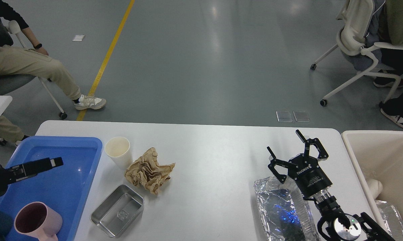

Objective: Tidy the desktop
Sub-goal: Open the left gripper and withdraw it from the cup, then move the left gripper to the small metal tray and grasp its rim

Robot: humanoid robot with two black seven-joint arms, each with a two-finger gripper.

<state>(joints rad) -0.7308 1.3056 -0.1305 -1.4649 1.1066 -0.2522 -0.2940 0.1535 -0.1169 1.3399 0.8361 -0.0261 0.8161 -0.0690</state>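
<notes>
From the head view, the desktop (215,160), a large smooth white rectangular tabletop with rounded corners, fills the lower half of the scene, with grey floor beyond its far edge.

At its left end lies a blue plastic tray (71,180), and a pink mug (37,221) stands in the tray's near corner. Above the tray the left gripper (54,163) reaches in from the left edge; it is seen side-on as one dark bar with a pale tip, so whether its fingers are apart or together cannot be told.

Just right of the tray stands an upright cream paper cup (117,152). A crumpled ball of brown paper (148,171) lies beside the cup, touching or nearly touching its base. Nearer the robot, an empty rectangular stainless-steel dish (117,211) sits on the white surface.

Toward the right end, a crinkled aluminium foil tray (281,209) rests on the tabletop. The right gripper (292,150) hangs over the foil tray's far end with its two black fingers spread wide and nothing between them.

Past the right edge stands a cream-coloured plastic bin (382,157), with foil and a pale rounded object inside.

On the floor, a seated person (27,65) in beige trousers is at far left, and a white office chair (358,47) is at far right.
</notes>
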